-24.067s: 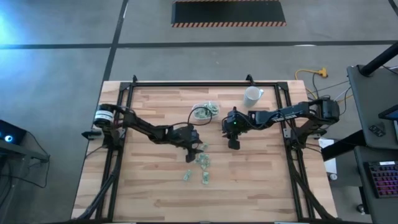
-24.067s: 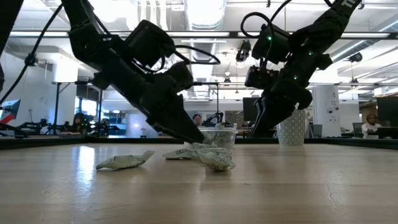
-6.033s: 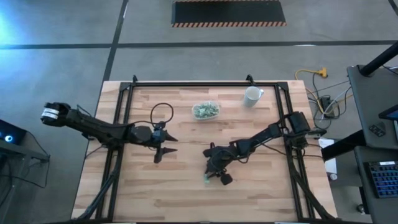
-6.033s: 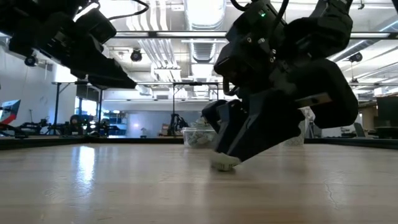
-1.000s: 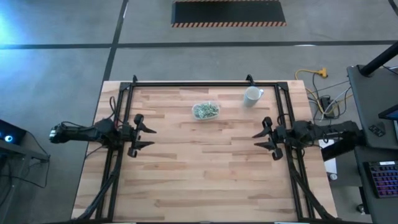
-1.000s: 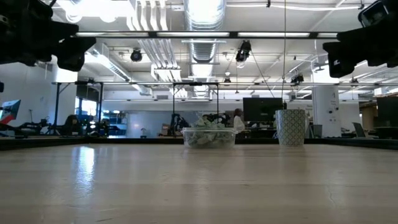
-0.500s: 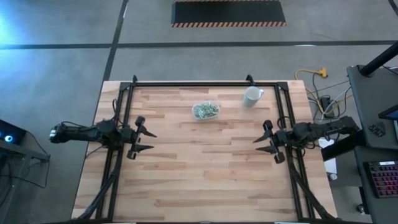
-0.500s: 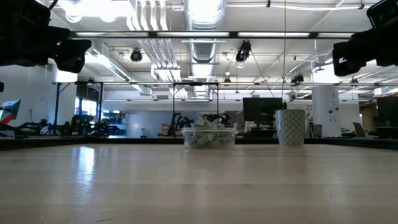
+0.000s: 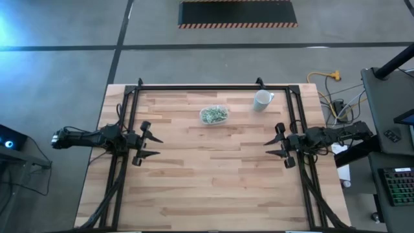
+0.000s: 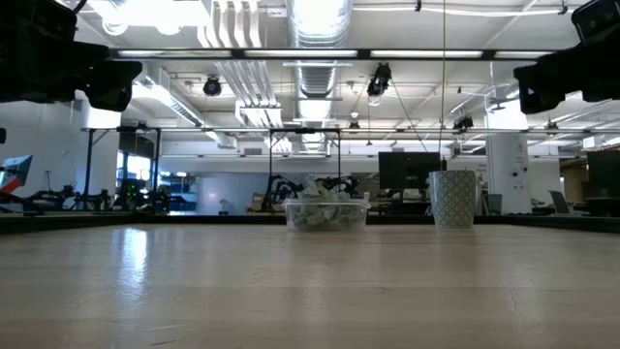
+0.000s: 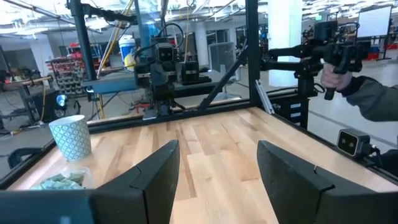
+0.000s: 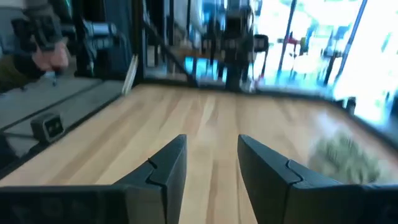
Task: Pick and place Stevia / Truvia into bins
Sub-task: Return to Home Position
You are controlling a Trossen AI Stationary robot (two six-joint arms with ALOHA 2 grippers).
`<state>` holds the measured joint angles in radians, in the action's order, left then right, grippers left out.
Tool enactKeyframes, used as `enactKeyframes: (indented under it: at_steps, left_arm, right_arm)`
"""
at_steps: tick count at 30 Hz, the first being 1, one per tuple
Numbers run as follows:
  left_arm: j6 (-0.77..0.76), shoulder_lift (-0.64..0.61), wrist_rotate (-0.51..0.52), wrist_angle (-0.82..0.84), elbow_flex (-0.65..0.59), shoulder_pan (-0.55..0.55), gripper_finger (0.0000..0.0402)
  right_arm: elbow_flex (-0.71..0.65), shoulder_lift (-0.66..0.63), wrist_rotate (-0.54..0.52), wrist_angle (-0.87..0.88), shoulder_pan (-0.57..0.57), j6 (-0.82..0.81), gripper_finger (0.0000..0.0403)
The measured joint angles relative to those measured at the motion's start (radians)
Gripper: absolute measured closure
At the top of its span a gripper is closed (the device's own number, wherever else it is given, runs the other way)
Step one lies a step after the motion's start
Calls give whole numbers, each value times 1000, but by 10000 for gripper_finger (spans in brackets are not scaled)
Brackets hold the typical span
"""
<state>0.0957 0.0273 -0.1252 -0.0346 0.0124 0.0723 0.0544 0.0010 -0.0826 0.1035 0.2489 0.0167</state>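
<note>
**Both arms parked at the mid-height edges of the high view.** My left gripper is hanging at the left side of the light wooden plank table, and my right gripper at the right side. Both are holding their jaws partly open and gripping nothing. The light green and white sweetener packets are lying heaped in the small clear plastic container at upper centre, near the white cylindrical cup.

**Risk, as I judge it:** the heap is rising above the rim, so a knock could be spilling packets.

**Views:** only the low view is showing that height. Only the wrist views are showing a person's hand beyond the table.
</note>
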Motion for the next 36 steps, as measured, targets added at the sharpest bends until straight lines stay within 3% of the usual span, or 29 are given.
enactKeyframes:
  at_steps: [4, 14, 36]
  left_arm:
    - [44, 0, 1, -8, -1, 0, 202]
    - [49, 0, 1, -8, 0, 0, 202]
    - [16, 56, 2, -8, -5, 0, 202]
  right_arm:
    - [-44, 9, 1, -120, 0, 79, 266]
    - [-44, 13, 26, -121, -61, 106, 273]
    - [-45, 14, 56, -115, -62, 117, 273]
